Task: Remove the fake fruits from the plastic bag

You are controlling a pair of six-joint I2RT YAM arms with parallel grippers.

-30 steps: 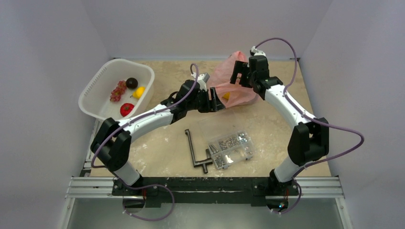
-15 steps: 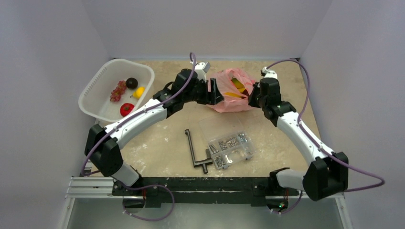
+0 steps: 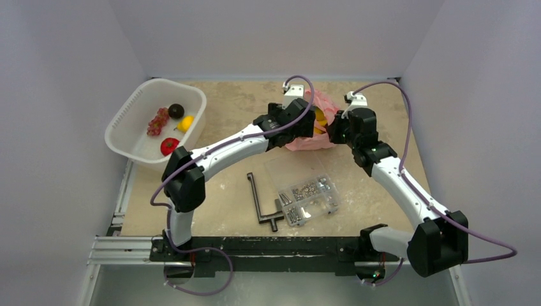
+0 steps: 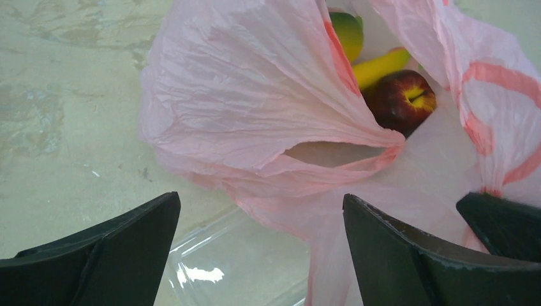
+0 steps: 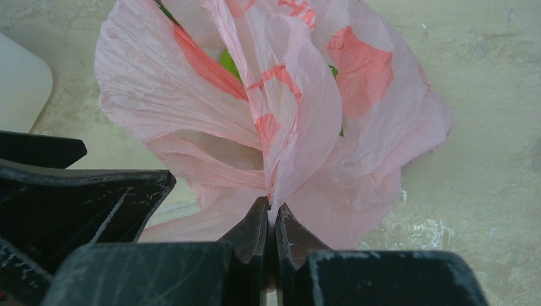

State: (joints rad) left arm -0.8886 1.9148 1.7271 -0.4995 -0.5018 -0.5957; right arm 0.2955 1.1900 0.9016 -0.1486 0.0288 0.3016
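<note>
The pink plastic bag [image 3: 305, 139] lies at the back middle of the table, its mouth open. In the left wrist view a red apple [image 4: 404, 99], a yellow banana [image 4: 381, 67] and a green-yellow fruit [image 4: 348, 32] show inside the bag [image 4: 255, 108]. My left gripper [image 4: 260, 201] stands open just before the bag's near edge, holding nothing. My right gripper [image 5: 273, 207] is shut on a pinched fold of the bag [image 5: 287, 108] at its right rim. In the top view both grippers meet at the bag, left gripper [image 3: 308, 127] and right gripper [image 3: 330, 131].
A white basket [image 3: 137, 102] at the back left holds a dark purple fruit [image 3: 176, 110], grapes [image 3: 157, 121], a lemon [image 3: 185, 122] and a red fruit [image 3: 169, 146]. Nearer me lie a clear compartment box [image 3: 308, 197] of screws, its clear lid [image 4: 210, 268] and a black tool [image 3: 261, 201].
The right gripper came toward me and shut on the bag's rim, then held it. The left arm swung right over the bag's mouth and its jaws opened wide.
</note>
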